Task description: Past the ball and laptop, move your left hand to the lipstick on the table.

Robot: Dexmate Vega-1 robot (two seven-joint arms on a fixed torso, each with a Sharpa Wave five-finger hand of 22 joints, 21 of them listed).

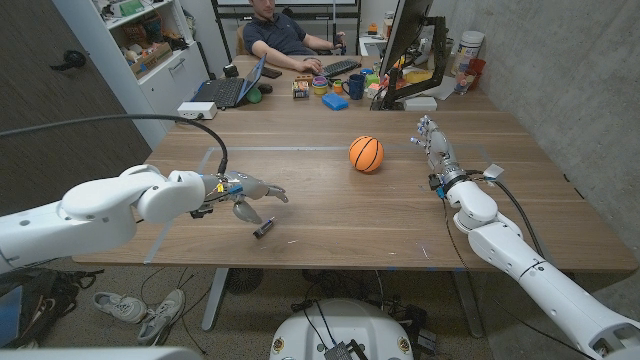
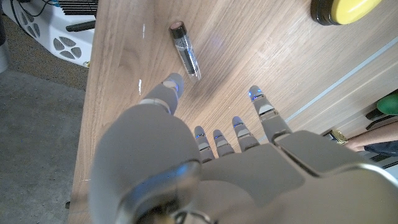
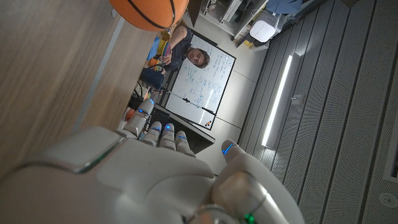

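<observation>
The grey left hand (image 1: 243, 196) was held spread and empty just over the small dark lipstick tube (image 1: 263, 229), which lay near the wooden table's (image 1: 330, 215) front edge. The orange basketball (image 1: 366, 154) sat mid-table. The right hand (image 1: 433, 141) was seen edge-on, and its grasp could not be made out.

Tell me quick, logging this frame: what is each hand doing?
Left hand: open, fingers spread above the lipstick, holding nothing.
Right hand: open, empty, near the ball.

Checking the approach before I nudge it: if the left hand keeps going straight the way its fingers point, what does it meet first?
Probably the lipstick, lying just beyond the left hand; one fingertip looks nearly on it, though depth is unclear.
</observation>
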